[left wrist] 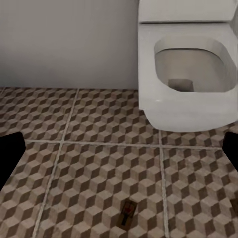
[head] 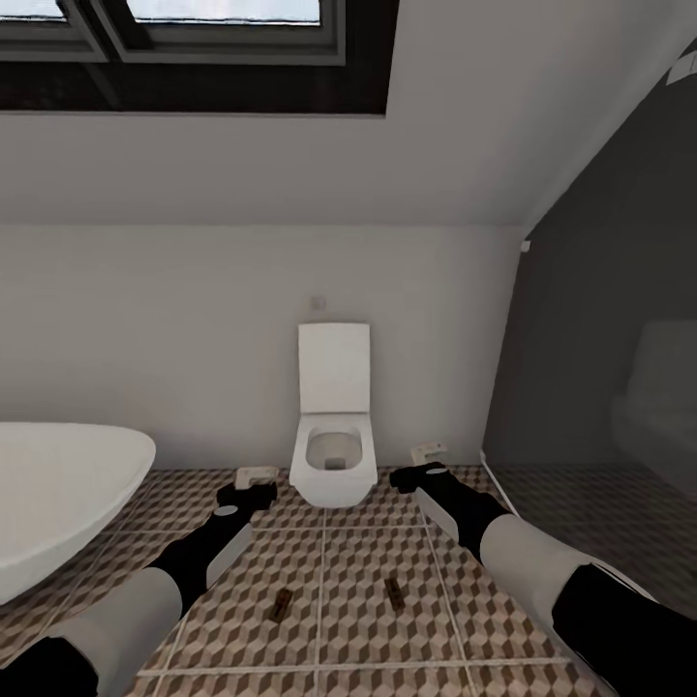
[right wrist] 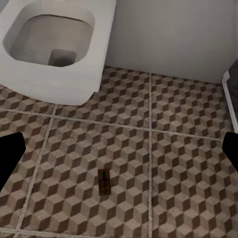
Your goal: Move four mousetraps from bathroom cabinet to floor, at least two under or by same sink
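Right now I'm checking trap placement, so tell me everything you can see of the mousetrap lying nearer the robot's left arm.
The left mousetrap is a tiny flat brown rectangle, wood by its look, with dark wire parts and a small red mark. It lies flat on the cube-patterned floor tiles, slightly angled, in front of the white toilet and apart from it. Nothing touches it but the floor. Finer detail is too small to tell.

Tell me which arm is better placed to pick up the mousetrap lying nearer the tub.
Left, probably. The mousetrap nearer the tub lies on the bathroom floor beside the left arm, and the left gripper looks open above that side. The right gripper sits nearer the other mousetrap.
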`<state>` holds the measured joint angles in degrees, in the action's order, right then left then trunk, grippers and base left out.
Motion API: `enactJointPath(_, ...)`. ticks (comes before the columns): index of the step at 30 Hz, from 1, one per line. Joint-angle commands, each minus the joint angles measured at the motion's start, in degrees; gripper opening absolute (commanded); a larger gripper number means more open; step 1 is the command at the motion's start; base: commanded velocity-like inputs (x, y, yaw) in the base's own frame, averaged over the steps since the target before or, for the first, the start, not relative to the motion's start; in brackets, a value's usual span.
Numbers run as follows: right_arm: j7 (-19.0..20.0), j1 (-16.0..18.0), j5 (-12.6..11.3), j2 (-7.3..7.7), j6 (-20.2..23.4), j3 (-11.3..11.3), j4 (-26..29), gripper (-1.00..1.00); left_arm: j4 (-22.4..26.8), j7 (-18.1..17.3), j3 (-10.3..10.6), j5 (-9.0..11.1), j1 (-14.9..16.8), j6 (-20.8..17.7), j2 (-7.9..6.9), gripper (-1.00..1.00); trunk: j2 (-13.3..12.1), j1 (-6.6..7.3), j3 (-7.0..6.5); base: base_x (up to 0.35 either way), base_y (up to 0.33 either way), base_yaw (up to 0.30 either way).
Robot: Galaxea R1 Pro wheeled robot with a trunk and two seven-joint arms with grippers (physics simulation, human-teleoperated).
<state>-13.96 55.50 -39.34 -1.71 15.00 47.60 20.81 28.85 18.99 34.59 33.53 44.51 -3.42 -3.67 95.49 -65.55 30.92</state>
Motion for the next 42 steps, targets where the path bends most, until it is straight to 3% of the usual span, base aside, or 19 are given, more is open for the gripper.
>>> enactJointPath(1, -0.45, 0.06, -0.48, 0.04, 0.21, 0.48, 0.1, 1.0, 0.16, 0.52, 0.48, 0.31, 0.05, -0.27, -0.02, 1.0, -0.38, 0.23, -0.12, 0.0, 0.0, 0.0)
enactJointPath(42, -0.36, 0.05, -0.48, 0.03, 0.21, 0.48, 0.1, 1.0, -0.55, 0.52, 0.51, 0.31, 0.05, -0.27, 0.59, 1.0, -16.82, 9.23, -7.48, 0.0, 0.0, 0.0)
